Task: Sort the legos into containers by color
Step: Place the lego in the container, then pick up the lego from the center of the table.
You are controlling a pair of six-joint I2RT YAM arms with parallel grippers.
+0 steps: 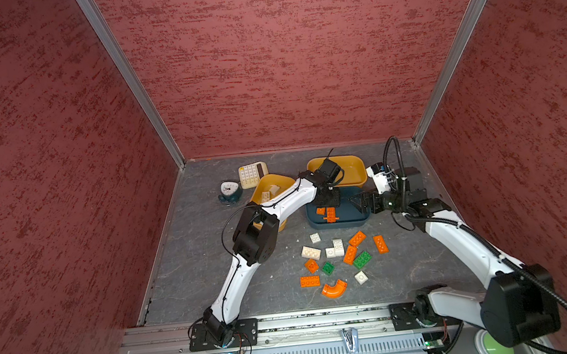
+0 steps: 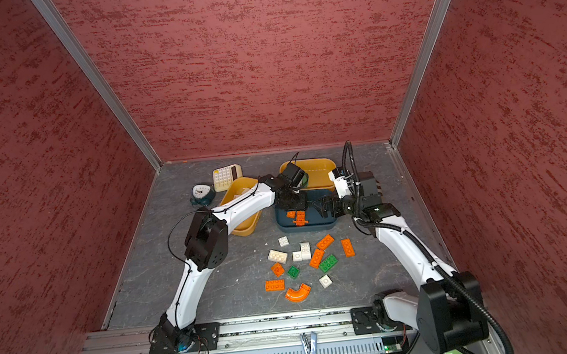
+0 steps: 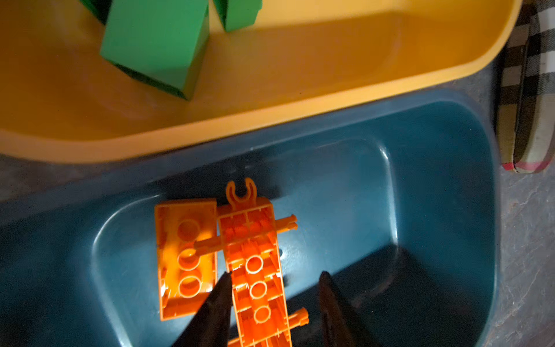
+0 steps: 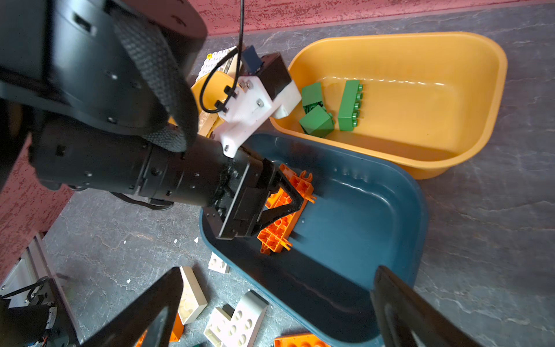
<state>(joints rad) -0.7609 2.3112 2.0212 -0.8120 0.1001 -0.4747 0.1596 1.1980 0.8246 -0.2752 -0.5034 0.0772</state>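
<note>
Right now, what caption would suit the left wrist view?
Left fingers open astride an orange beam in the teal tray; green bricks lie in the yellow tray.

A grey, marble-veined tabletop [image 1: 196, 284] carries a teal tray [image 1: 344, 224] just beside a rear mustard tray [image 1: 355, 172]. A second mustard tray [image 1: 275, 177] sits to the left, near a cream calculator [image 1: 252, 174] and a small clock [image 1: 229, 190]. Also on it are a plaid case [image 3: 528, 90], loose orange, green and white bricks [image 1: 311, 253] and an orange elbow [image 1: 334, 288].

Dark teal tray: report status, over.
Left jaws apart astride long orange plastic beam, lying in dark teal plastic tray. Right jaws open, empty, at tray's rim. Nothing blocking.
</note>
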